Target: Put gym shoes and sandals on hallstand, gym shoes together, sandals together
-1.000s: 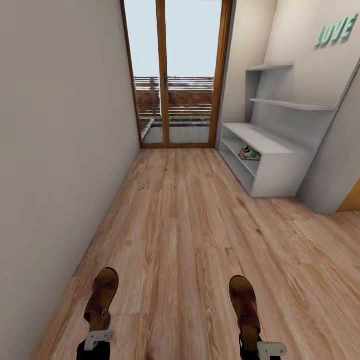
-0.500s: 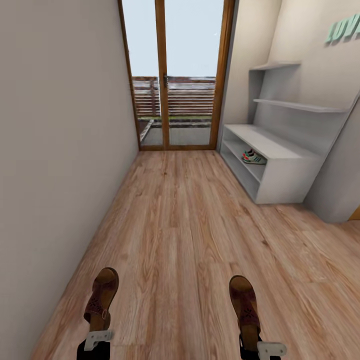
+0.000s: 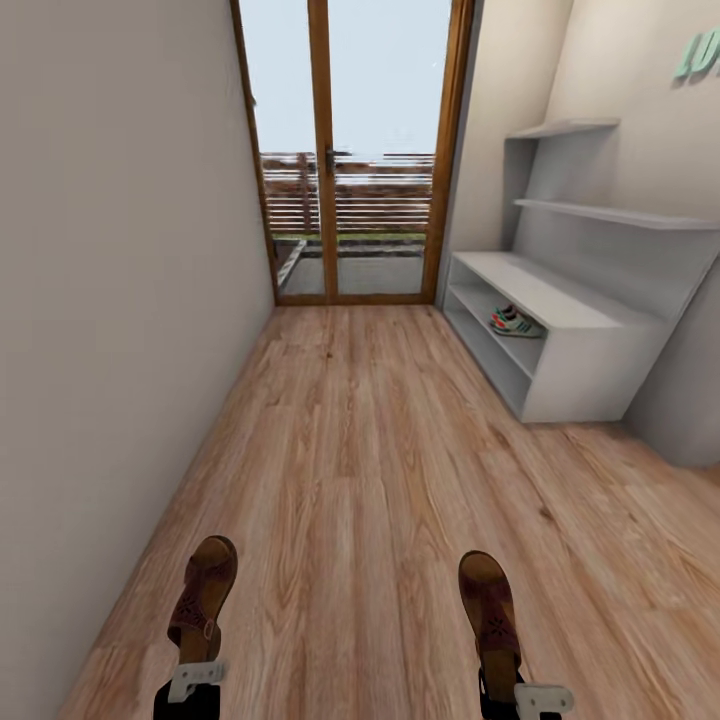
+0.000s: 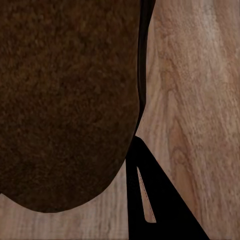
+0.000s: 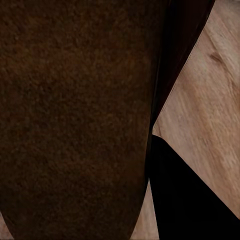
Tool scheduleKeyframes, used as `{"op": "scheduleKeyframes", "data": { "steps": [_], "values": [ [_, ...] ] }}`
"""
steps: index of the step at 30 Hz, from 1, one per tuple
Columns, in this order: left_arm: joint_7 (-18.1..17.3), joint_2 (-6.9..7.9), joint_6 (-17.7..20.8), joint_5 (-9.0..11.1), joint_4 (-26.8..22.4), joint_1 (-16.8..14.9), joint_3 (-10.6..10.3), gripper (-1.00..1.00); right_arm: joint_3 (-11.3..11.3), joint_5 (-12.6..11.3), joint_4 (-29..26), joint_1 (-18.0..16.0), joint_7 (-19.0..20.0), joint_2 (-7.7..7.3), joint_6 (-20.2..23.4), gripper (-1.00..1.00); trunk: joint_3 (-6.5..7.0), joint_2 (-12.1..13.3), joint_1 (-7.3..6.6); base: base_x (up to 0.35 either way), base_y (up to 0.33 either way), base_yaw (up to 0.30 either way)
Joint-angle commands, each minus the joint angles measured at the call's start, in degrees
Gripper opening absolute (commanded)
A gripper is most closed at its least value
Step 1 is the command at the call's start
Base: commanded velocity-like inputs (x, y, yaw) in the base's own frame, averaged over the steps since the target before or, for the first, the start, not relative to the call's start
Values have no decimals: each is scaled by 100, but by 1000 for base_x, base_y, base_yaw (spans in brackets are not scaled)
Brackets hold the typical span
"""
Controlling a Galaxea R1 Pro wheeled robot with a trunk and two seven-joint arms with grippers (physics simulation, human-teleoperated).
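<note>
The left gripper (image 3: 195,678) is clamped on one sandal (image 3: 204,588), the right gripper (image 3: 530,695) on the other sandal (image 3: 489,605), both above the corridor floor (image 3: 370,470). Two gym shoes (image 3: 515,322) sit together on the hallstand's (image 3: 590,375) lower tier.

Corridor floor (image 3: 370,450) open ahead; hallstand (image 3: 590,375) right, wall (image 3: 110,300) left, gym shoes (image 3: 516,322) on lower tier.

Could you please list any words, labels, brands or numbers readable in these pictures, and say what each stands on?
"LO": the start of mint-green raised lettering on the wall above the hallstand; the picture's edge cuts off the rest, and the second letter is itself partly cut.
Gym shoes on the hallstand's lower tier: too small to read any brand.
Sandals: patterned straps, no text.
</note>
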Motion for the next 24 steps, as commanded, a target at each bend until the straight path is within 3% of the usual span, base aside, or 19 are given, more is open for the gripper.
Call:
{"op": "scheduleKeyframes", "data": {
  "steps": [1, 24],
  "values": [
    [-39, -7, -19, -39, -4, -4, 48, -100, -10, 45, 4, -4, -37, 1, -10, -100, -5, -2, 2, 339, 0, 0],
    [-39, -7, -19, -39, -4, -7, 48, -100, -10, 45, -4, -5, -38, -5, -9, -100, -5, -2, 2, 339, 0, 0]
  ]
}}
